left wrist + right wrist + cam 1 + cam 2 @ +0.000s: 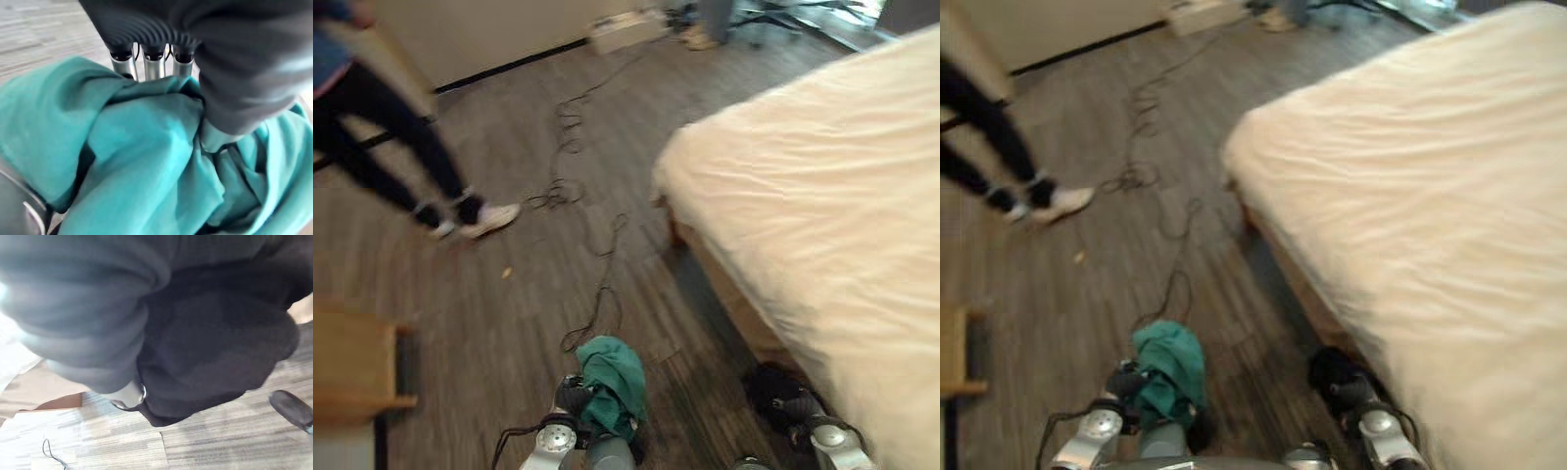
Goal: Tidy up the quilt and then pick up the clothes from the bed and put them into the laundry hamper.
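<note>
A person (391, 137) walks at the far left. The left hand (156, 63) has its fingers curled round the green cloth (612, 382); the right hand (1347, 387) grips a dark cloth (215, 357), beside the bed (822, 196). The robot should keep both grips tight until it finds the hamper.

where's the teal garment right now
The teal garment is bunched in the left hand, low in the eye views above the wooden floor, to the left of the bed.
</note>
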Motion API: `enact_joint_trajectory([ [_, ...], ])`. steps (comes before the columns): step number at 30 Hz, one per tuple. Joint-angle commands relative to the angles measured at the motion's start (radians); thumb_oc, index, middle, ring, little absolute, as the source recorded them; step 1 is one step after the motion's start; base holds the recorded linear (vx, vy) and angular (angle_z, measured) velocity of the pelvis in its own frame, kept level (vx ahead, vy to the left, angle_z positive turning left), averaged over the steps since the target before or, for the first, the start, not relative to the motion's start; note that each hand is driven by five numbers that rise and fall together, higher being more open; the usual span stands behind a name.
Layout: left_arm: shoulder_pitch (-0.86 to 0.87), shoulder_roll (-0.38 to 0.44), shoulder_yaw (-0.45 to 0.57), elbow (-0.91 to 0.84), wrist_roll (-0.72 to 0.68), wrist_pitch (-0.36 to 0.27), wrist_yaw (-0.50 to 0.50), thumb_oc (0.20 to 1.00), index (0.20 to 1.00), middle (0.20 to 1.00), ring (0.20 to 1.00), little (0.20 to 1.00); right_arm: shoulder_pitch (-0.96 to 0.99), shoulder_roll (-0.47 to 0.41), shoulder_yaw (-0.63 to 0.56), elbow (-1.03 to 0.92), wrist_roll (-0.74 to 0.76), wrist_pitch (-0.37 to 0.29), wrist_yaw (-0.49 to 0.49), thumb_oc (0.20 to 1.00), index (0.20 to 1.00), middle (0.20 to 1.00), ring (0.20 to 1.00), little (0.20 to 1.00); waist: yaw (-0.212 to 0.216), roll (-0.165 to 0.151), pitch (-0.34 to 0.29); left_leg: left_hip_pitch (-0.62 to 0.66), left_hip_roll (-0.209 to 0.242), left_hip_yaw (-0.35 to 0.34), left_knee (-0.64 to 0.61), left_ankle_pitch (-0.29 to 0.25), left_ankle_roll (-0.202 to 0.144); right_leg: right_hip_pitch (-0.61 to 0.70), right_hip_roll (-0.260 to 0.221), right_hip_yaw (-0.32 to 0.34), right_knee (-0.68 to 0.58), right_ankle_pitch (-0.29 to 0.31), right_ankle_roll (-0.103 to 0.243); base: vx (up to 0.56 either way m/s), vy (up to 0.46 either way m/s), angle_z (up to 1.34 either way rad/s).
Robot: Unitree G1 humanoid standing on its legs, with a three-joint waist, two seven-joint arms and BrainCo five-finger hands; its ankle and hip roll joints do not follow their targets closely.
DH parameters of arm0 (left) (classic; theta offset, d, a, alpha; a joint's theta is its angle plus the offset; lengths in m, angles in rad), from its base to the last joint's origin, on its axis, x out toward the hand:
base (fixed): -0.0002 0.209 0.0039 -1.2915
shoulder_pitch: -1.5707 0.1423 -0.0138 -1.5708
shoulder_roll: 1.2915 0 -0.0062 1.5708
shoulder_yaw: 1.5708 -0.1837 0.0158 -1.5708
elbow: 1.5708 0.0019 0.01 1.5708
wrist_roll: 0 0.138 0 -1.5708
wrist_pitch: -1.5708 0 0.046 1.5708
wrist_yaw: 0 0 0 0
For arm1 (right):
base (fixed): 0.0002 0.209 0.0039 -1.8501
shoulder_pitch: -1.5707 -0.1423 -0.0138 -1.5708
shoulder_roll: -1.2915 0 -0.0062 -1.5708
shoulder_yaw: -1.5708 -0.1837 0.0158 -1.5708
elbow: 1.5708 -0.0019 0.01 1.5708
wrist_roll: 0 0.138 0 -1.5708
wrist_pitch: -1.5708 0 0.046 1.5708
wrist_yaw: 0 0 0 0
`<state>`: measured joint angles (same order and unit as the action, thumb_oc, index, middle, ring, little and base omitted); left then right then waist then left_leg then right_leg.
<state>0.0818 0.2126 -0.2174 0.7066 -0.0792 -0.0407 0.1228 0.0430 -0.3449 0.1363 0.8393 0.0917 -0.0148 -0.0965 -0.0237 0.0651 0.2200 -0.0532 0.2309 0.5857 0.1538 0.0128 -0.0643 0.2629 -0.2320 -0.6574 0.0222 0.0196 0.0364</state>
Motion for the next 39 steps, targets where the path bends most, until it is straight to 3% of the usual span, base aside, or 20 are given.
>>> enact_joint_trajectory([
  [1,-0.034,0.143,0.096,0.096,-0.044,-0.037,0.005,0.2,0.2,0.2,0.2,0.2,-0.022,0.059,-0.044,-0.011,0.121,-0.032,-0.047,0.2,0.2,0.2,0.2,0.2,0.011,-0.048,0.022,0.033,-0.037,-0.128,-0.138,0.003,-0.009,-0.188,-0.18,0.092,0.182,0.071,0.149,0.08,0.495,1.67],
  [2,-0.079,0.158,0.089,0.106,-0.072,-0.032,0.038,0.2,0.2,0.2,0.2,0.2,-0.03,0.074,-0.053,-0.025,0.168,-0.05,-0.068,0.2,0.2,0.2,0.2,0.2,-0.014,-0.043,0.065,0.03,-0.083,-0.195,-0.142,-0.015,0.026,-0.294,-0.191,0.241,0.335,0.109,0.158,0.08,0.477,1.38],
  [3,-0.083,0.157,0.088,0.108,-0.073,-0.034,0.039,0.2,0.2,0.2,0.2,0.2,-0.033,0.072,-0.054,-0.023,0.169,-0.051,-0.067,0.2,0.2,0.2,0.2,0.2,-0.012,-0.044,0.065,0.028,-0.085,-0.192,-0.141,-0.016,0.026,-0.302,-0.194,0.246,0.343,0.106,0.158,0.06,0.316,1.34],
  [4,-0.106,0.149,0.069,0.135,-0.077,-0.043,0.057,0.2,0.2,0.2,0.2,0.2,-0.041,0.076,-0.037,-0.011,0.184,-0.06,-0.066,0.2,0.2,0.2,0.2,0.2,-0.038,-0.041,0.082,0.032,-0.098,-0.24,-0.155,-0.007,0.031,-0.353,-0.102,0.368,0.365,0.045,0.126,0.01,0.186,1.47],
  [5,-0.134,0.124,0.049,0.126,-0.08,-0.044,0.061,0.2,0.2,0.2,0.2,0.2,-0.036,0.08,-0.039,0.0,0.207,-0.071,-0.083,0.2,0.2,0.2,0.2,0.2,-0.063,-0.027,0.105,0.038,-0.119,-0.317,-0.198,0.024,0.042,-0.438,0.074,0.558,0.342,-0.054,0.108,0.01,0.182,1.65],
  [8,-0.152,0.115,0.035,0.158,-0.079,-0.049,0.056,0.2,0.2,0.2,0.2,0.2,-0.028,0.08,-0.044,0.025,0.231,-0.083,-0.088,0.2,0.2,0.2,0.2,0.2,-0.07,-0.025,0.107,0.058,-0.138,-0.361,-0.237,0.024,0.042,-0.42,0.123,0.613,0.241,-0.069,0.099,0.13,0.05,1.92],
  [9,-0.156,0.114,0.033,0.212,-0.093,-0.037,0.049,0.2,0.2,0.2,0.2,0.2,-0.017,0.087,-0.046,0.056,0.241,-0.082,-0.085,0.2,0.2,0.2,0.2,0.2,-0.072,-0.041,0.09,0.064,-0.158,-0.379,-0.24,0.014,0.044,-0.395,0.142,0.631,0.114,-0.06,0.094,0.2,-0.028,1.36],
  [10,-0.152,0.128,0.023,0.205,-0.077,-0.036,0.036,0.2,0.2,0.2,0.2,0.2,0.012,0.096,-0.048,0.077,0.242,-0.073,-0.081,0.2,0.2,0.2,0.2,0.2,-0.061,-0.051,0.088,0.065,-0.182,-0.419,-0.22,0.004,0.052,-0.355,0.137,0.649,0.069,-0.071,0.091,0.18,-0.076,1.05],
  [15,-0.126,0.083,0.031,0.2,-0.088,-0.049,0.015,0.2,0.2,0.2,0.2,0.2,-0.007,0.1,-0.046,0.101,0.261,-0.077,-0.063,0.2,0.2,0.2,0.2,0.2,-0.033,-0.051,0.051,0.102,-0.194,-0.412,-0.236,-0.017,0.058,-0.31,0.135,0.635,-0.008,0.013,0.115,0.07,-0.043,0.48],
  [16,-0.201,-0.078,-0.149,0.473,0.126,-0.018,-0.188,0.2,0.2,0.2,0.2,0.2,-0.092,0.123,0.077,0.26,0.132,-0.026,0.08,0.2,0.2,0.2,0.2,0.2,0.006,-0.012,-0.005,0.24,-0.171,-0.507,-0.241,-0.1,0.019,-0.299,0.124,0.46,0.013,-0.015,0.111,0.05,-0.002,-0.16],
  [25,-0.185,-0.059,-0.12,0.478,0.096,-0.017,-0.188,0.2,0.2,0.2,0.2,0.2,-0.109,0.113,0.085,0.237,0.164,-0.03,0.1,0.2,0.2,0.2,0.2,0.2,0.006,0.002,0.012,0.251,-0.136,-0.507,-0.238,-0.089,0.004,-0.376,0.161,0.516,0.135,-0.092,0.08,0.09,-0.098,0.05],
  [27,-0.161,-0.047,-0.104,0.486,0.1,-0.012,-0.2,0.2,0.2,0.2,0.2,0.2,-0.109,0.099,0.09,0.232,0.166,-0.033,0.109,0.2,0.2,0.2,0.2,0.2,0.029,-0.015,0.018,0.17,-0.106,-0.5,0.034,-0.036,-0.018,-0.294,0.181,0.519,0.073,-0.101,0.037,0.33,-0.381,-0.19],
  [29,-0.151,-0.035,-0.099,0.46,0.08,-0.006,-0.211,0.2,0.2,0.2,0.2,0.2,-0.096,0.078,0.084,0.197,0.166,-0.039,0.101,0.2,0.2,0.2,0.2,0.2,0.058,-0.027,0.045,0.039,-0.084,-0.535,0.33,0.11,-0.022,-0.222,0.183,0.493,0.009,-0.095,-0.003,0.26,-0.35,-0.24],
  [30,-0.152,-0.03,-0.095,0.439,0.069,-0.004,-0.212,0.2,0.2,0.2,0.2,0.2,-0.102,0.071,0.079,0.182,0.174,-0.038,0.098,0.2,0.2,0.2,0.2,0.2,0.075,-0.042,0.06,-0.016,-0.082,-0.525,0.431,0.144,-0.011,-0.196,0.173,0.485,-0.011,-0.097,-0.018,0.29,-0.331,-0.12],
  [31,-0.154,-0.027,-0.097,0.426,0.069,-0.002,-0.205,0.2,0.2,0.2,0.2,0.2,-0.118,0.067,0.079,0.177,0.18,-0.035,0.093,0.2,0.2,0.2,0.2,0.2,0.089,-0.058,0.07,-0.078,-0.081,-0.506,0.508,0.132,-0.004,-0.166,0.164,0.474,-0.038,-0.101,-0.022,0.35,-0.263,-0.2],
  [34,-0.148,-0.025,-0.083,0.418,0.062,-0.011,-0.194,0.2,0.2,0.2,0.2,0.2,-0.151,0.06,0.096,0.172,0.173,-0.034,0.096,0.2,0.2,0.2,0.2,0.2,0.127,-0.049,0.066,-0.193,-0.104,-0.42,0.449,0.053,-0.015,-0.079,0.163,0.472,-0.11,-0.132,0.004,0.42,-0.056,-0.09],
  [36,-0.14,-0.026,-0.075,0.419,0.061,-0.013,-0.194,0.2,0.2,0.2,0.2,0.2,-0.154,0.059,0.099,0.164,0.172,-0.034,0.098,0.2,0.2,0.2,0.2,0.2,0.141,-0.043,0.059,-0.214,-0.119,-0.388,0.363,0.049,-0.013,-0.069,0.157,0.48,-0.11,-0.144,0.015,0.34,0.062,-0.18],
  [37,-0.126,-0.032,-0.068,0.417,0.057,-0.016,-0.195,0.2,0.2,0.2,0.2,0.2,-0.157,0.058,0.103,0.159,0.172,-0.038,0.099,0.2,0.2,0.2,0.2,0.2,0.154,-0.031,0.05,-0.216,-0.135,-0.351,0.237,0.038,-0.004,-0.054,0.155,0.479,-0.11,-0.157,0.029,0.61,0.139,-0.44],
  [38,-0.112,-0.039,-0.062,0.419,0.062,-0.016,-0.202,0.2,0.2,0.2,0.2,0.2,-0.163,0.061,0.111,0.16,0.166,-0.041,0.104,0.2,0.2,0.2,0.2,0.2,0.173,-0.006,0.025,-0.21,-0.148,-0.274,-0.026,0.096,-0.015,-0.013,0.171,0.469,-0.11,-0.194,0.052,0.85,0.166,-0.56],
  [39,-0.11,-0.043,-0.055,0.43,0.064,-0.014,-0.203,0.2,0.2,0.2,0.2,0.2,-0.166,0.065,0.112,0.163,0.164,-0.042,0.108,0.2,0.2,0.2,0.2,0.2,0.176,-0.002,0.021,-0.207,-0.146,-0.228,-0.126,0.14,-0.021,0.022,0.18,0.458,-0.11,-0.219,0.061,0.94,0.143,-0.05],
])
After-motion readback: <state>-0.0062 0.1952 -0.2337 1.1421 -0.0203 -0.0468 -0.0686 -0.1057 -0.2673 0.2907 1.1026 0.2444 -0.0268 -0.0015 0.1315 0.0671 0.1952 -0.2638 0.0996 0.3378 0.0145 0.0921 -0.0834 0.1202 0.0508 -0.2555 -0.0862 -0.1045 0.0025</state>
